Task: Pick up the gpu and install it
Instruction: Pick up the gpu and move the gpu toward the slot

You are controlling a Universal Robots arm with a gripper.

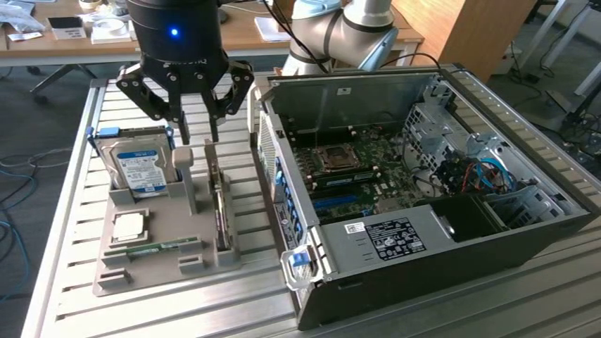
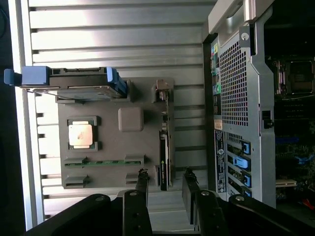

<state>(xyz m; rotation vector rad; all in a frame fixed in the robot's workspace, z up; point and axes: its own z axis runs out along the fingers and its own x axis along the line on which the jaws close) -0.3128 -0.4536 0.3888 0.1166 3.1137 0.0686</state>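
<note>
Exterior view: the gripper (image 1: pixel 199 132) is seen spread open, hung just above the gpu (image 1: pixel 222 204), which is stood on edge in the grey holder (image 1: pixel 165 211) on the surface (image 1: pixel 56 246), beside the opened computer case (image 1: pixel 376 282).

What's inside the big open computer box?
Inside the open metal computer case: a green motherboard with a square processor socket, blue cables and a grey labelled power supply. Anything beneath that supply is covered.

exterior: high, oblique, whole table (image 1: pixel 66 239) | wrist: straight down, close over tray (image 2: pixel 113 142) | shared: tray, computer case (image 1: pixel 423 271)
</note>
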